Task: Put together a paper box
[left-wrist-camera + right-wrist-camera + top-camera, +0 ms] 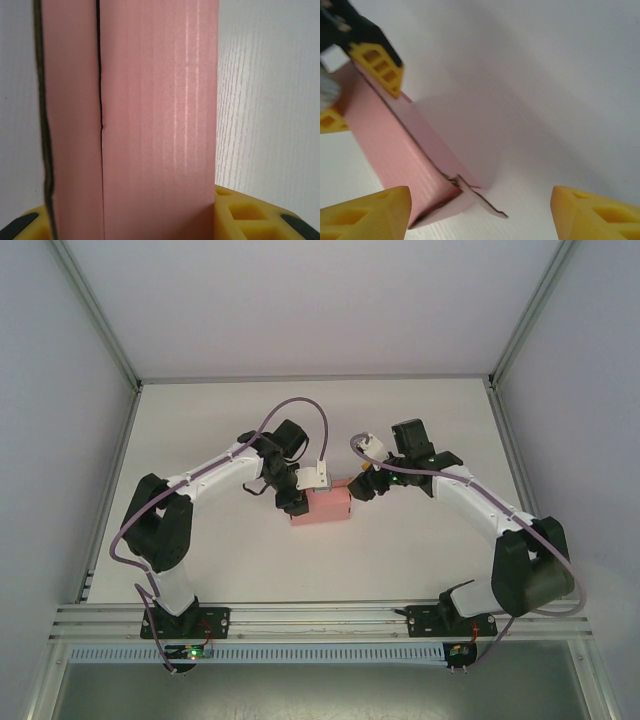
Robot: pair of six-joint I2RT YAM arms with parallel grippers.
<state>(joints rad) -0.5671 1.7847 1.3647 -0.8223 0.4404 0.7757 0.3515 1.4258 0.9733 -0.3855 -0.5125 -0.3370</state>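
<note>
From the near edge of the table [420, 440] both arms reach inward and meet at mid-table. There the paper box [322, 508] sits, a small pink rectangular sleeve already folded into shape.

The step in hand looks like closing one end. At the end facing the right arm, a small flap [479, 202] juts out loose with a ragged edge, not tucked in. The mouth beside it appears open.

Nearest that end, the right gripper [481, 195] has its yellow fingers spread, one on either side of the loose end. One finger is just beside the box's corner and the other stands well apart. It grips nothing, and whether the near finger touches the card is not clear.

At the far end of the box, the left gripper [294, 506] pinches the card between its yellow pads. In the left wrist view the box runs straight out from between those pads, with a dark seam [100, 100] along its length.

The next move likely needs the right fingers to catch the flap and press it into the mouth while the left arm braces the box. The card is thin, so a skewed push could buckle the flap.
</note>
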